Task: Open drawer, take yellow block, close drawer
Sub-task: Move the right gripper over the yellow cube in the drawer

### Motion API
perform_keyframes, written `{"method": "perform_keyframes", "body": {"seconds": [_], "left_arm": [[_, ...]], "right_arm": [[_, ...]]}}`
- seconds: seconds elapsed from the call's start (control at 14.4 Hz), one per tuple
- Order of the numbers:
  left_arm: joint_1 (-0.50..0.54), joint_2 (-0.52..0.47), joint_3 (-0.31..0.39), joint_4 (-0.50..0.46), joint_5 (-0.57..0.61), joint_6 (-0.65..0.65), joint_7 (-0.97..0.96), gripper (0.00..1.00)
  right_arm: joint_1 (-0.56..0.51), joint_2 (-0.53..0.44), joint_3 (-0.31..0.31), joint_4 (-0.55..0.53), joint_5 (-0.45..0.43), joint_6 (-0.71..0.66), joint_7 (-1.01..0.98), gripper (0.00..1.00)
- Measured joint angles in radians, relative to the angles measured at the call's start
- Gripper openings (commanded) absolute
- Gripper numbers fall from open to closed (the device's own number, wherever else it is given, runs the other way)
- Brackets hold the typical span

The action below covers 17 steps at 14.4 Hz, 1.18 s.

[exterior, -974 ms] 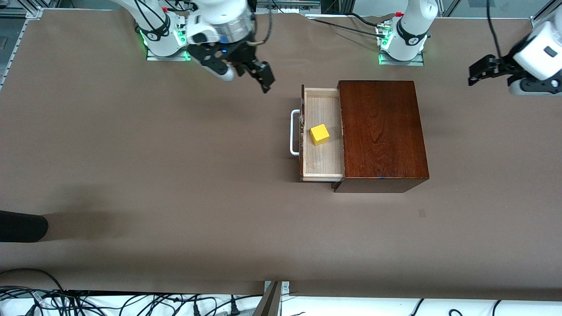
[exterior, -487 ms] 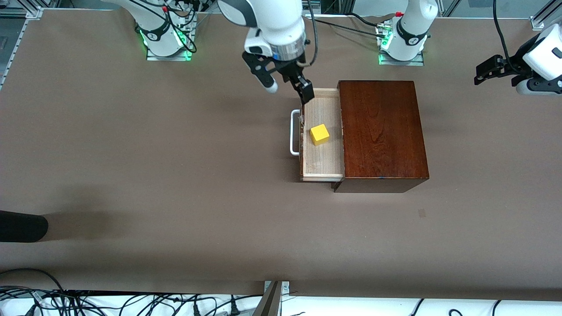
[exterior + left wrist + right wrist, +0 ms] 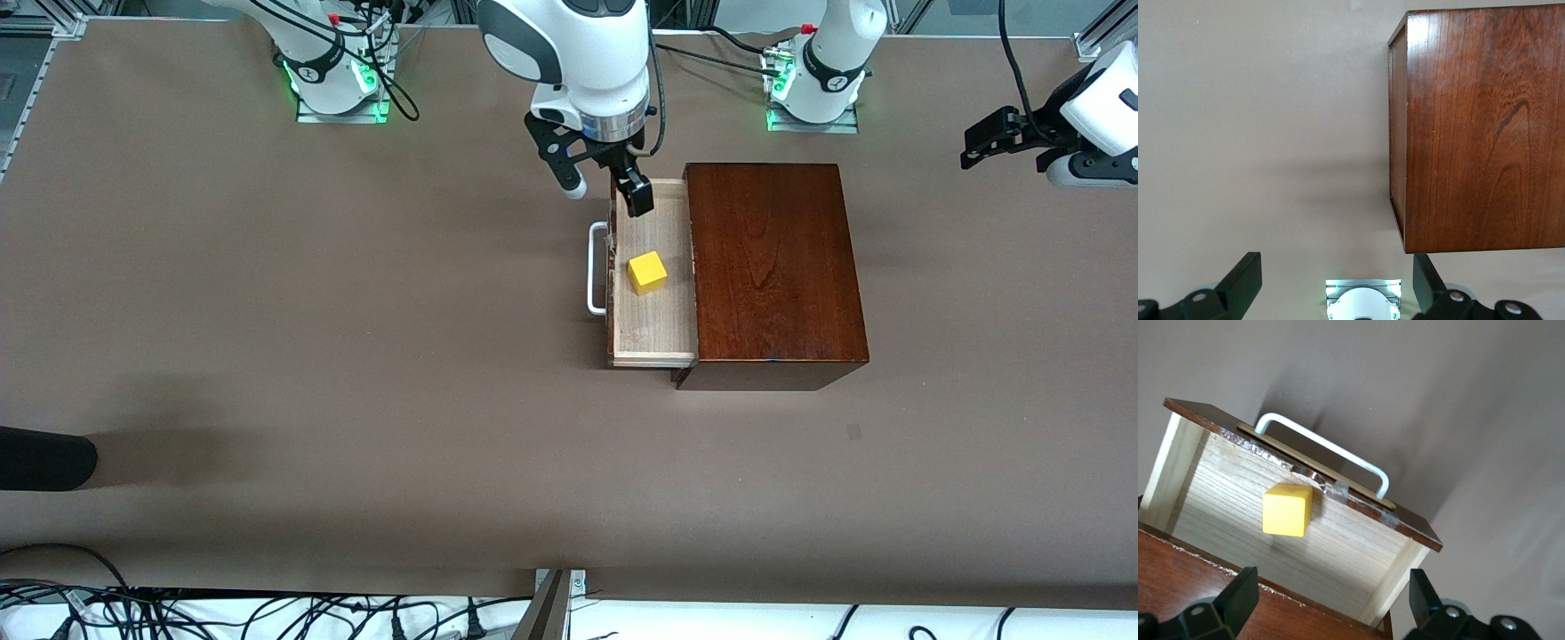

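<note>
On the brown table [image 3: 356, 356], a glossy dark-brown wooden box [image 3: 773, 267] sits toward the left arm's end, its drawer [image 3: 653, 320] pulled out toward the right arm's end and lying open. From the left wrist view the box [image 3: 1478, 127] shows only its polished top and one side.

Above the drawer's end farthest from the front camera hangs the right gripper [image 3: 607, 188], its two fingers spread wide apart with nothing between them; one black finger is over the pale-wood floor, the other over the table just outside the dark drawer front. From the right wrist view the drawer [image 3: 1358, 567] fills the scene, both fingertips parted at the picture's edge.

Over the table's edge at the left arm's end, well apart from the box, the left arm waits with the left gripper [image 3: 1000, 142] in the air, its fingers likewise spread and empty, as the left wrist view confirms.

A white loop handle [image 3: 593, 268] stands on the drawer front. Resting on the drawer floor, near the front and about midway along it, is the yellow block [image 3: 647, 272], seen close in the right wrist view [image 3: 1288, 511], untouched by either gripper.
</note>
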Motion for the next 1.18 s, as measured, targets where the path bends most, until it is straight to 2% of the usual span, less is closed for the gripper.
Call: {"method": "perform_keyframes", "body": {"seconds": [0.35,0.63,1.18], "left_arm": [[0.000,0.010,0.000,-0.001,0.000,0.008,0.000,1.00],[0.006,0.021,0.004,0.000,0.000,0.012,0.000,1.00],[0.020,0.079,0.002,0.047,0.000,0.020,0.000,1.00]], "right_arm": [[0.034,0.040,0.000,0.007,0.000,0.023,0.084,1.00],[0.061,0.125,0.000,0.049,0.000,0.070,0.168,1.00],[0.032,0.218,-0.029,0.099,0.000,0.135,0.212,1.00]]}}
